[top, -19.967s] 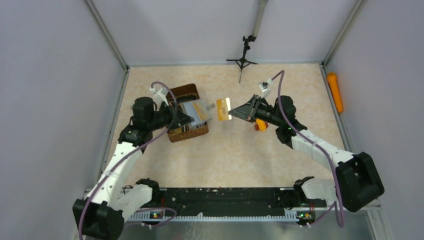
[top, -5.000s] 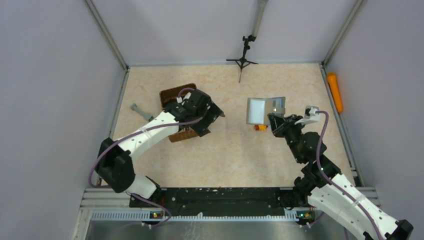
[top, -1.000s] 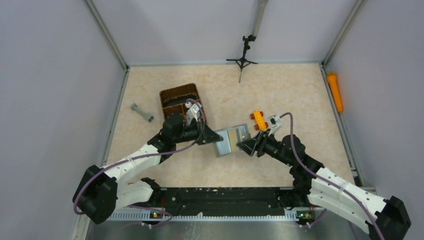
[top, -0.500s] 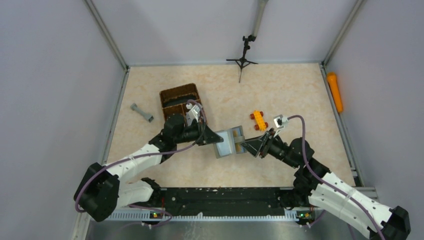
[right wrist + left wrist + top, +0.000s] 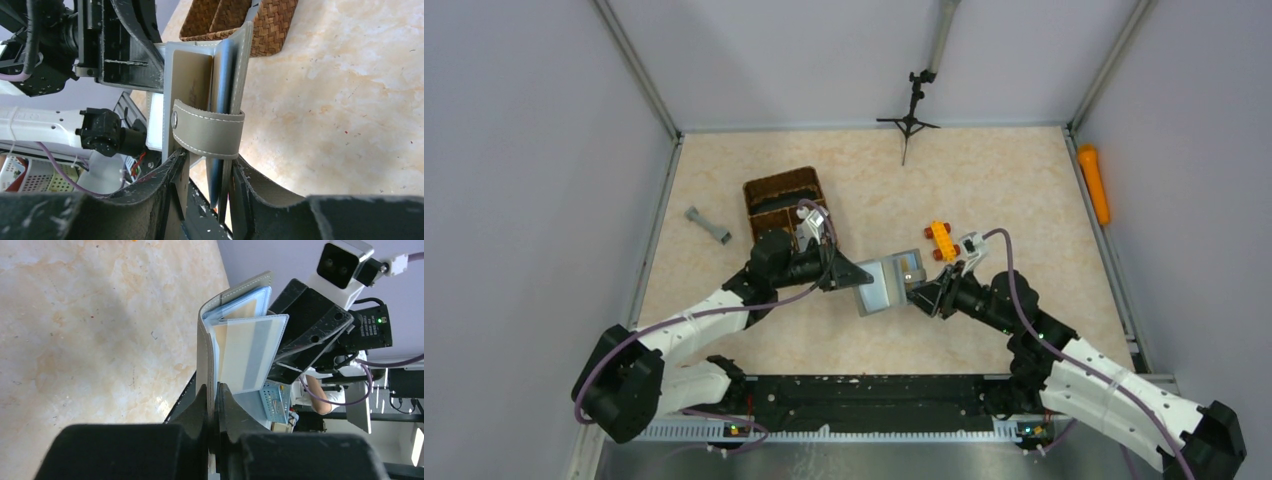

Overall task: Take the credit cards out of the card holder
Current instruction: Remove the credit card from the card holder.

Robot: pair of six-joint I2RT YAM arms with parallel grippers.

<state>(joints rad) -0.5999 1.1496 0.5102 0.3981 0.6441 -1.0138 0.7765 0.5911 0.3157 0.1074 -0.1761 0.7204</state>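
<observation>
The flat grey folding card holder [image 5: 886, 282] hangs in the air above the beige marbled tabletop [image 5: 984, 170], between the two arms and well clear of the brown wicker basket [image 5: 784, 190]; it is held roughly flat with its leaves fanned, probably so one arm can steady it while the other draws from the pockets. The left tool [image 5: 214, 390] is clenched on the edge of the grey cover, acting as the anchor. A pale tan credit card [image 5: 235, 347] sits in a clear sleeve just beyond those fingers, so at least one card is not yet out. The right tool [image 5: 207, 165] comes in from the opposite side; its jaws straddle the grey snap strap [image 5: 210, 131] and a thin dark leaf behind it; whether they pinch anything yet I cannot tell. In the right wrist view the tan card faces the left arm, just beside the right tool's near finger; reaching it may call for a small sideways shift off the strap.
</observation>
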